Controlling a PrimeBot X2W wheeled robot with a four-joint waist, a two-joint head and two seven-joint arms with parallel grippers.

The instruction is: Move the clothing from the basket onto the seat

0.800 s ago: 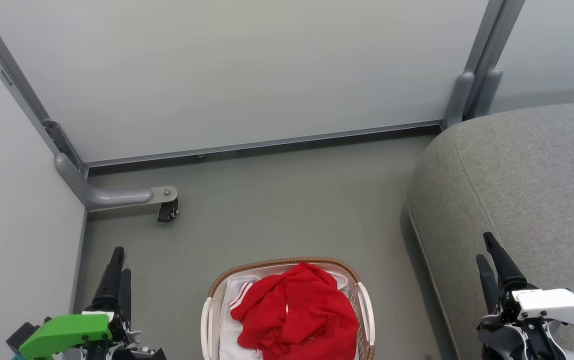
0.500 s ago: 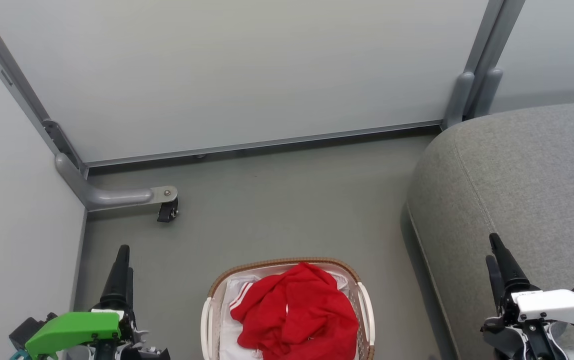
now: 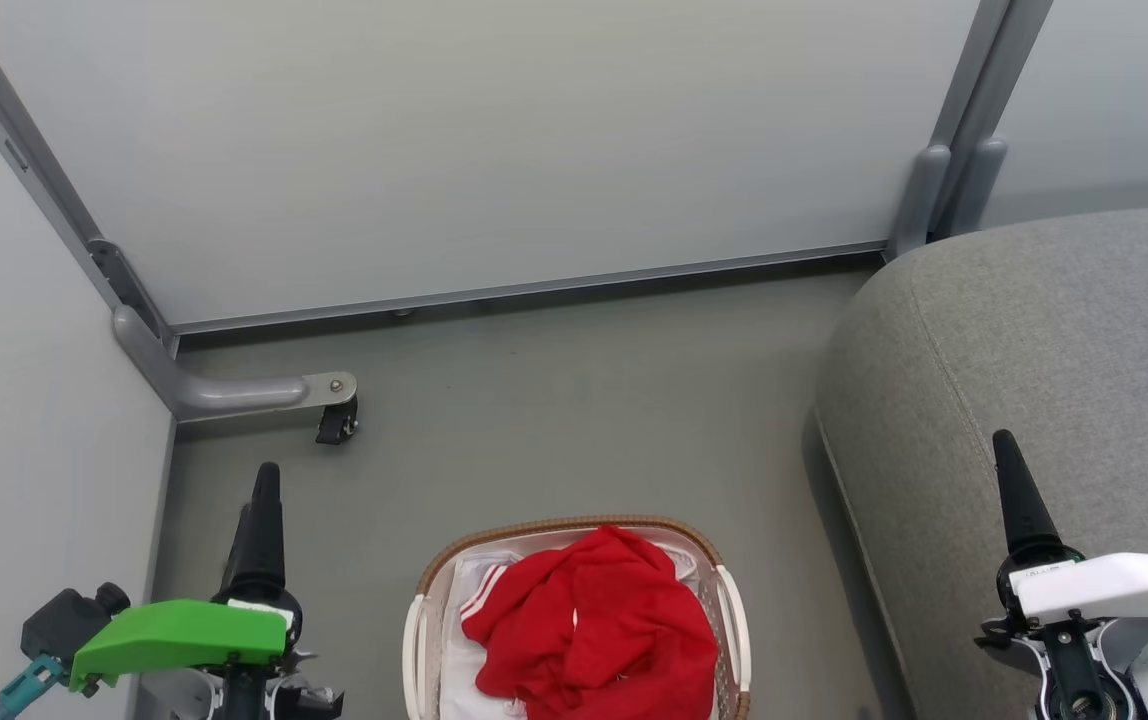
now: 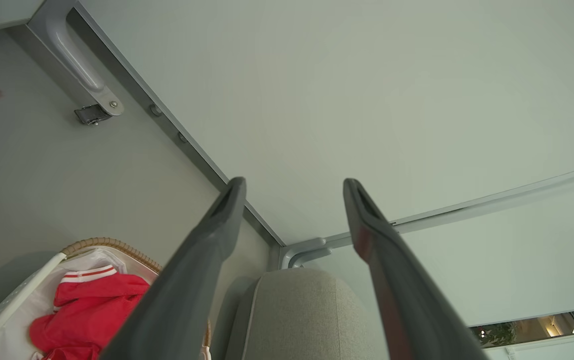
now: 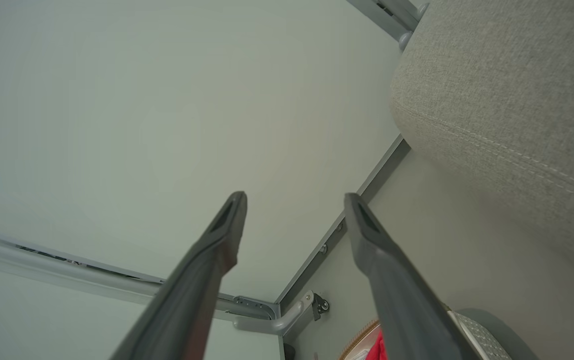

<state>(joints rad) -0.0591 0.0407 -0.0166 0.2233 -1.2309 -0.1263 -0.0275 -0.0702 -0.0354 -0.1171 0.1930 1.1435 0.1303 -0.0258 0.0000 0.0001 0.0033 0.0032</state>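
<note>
Left tool [image 4: 293, 181] and right tool [image 5: 294, 195] hang spread and empty flanking the basket [image 3: 564, 523], its clothing [image 3: 594, 625] untouched inside, so I'd say the grab comes next: lower one into the heap.

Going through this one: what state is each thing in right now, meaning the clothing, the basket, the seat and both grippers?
clothing: crumpled in a heap inside the basket, not gripped.
basket: upright on the floor, holding the clothing.
seat: no clothing on the part in view.
left gripper: open, holding nothing.
right gripper: open, holding nothing.
</note>
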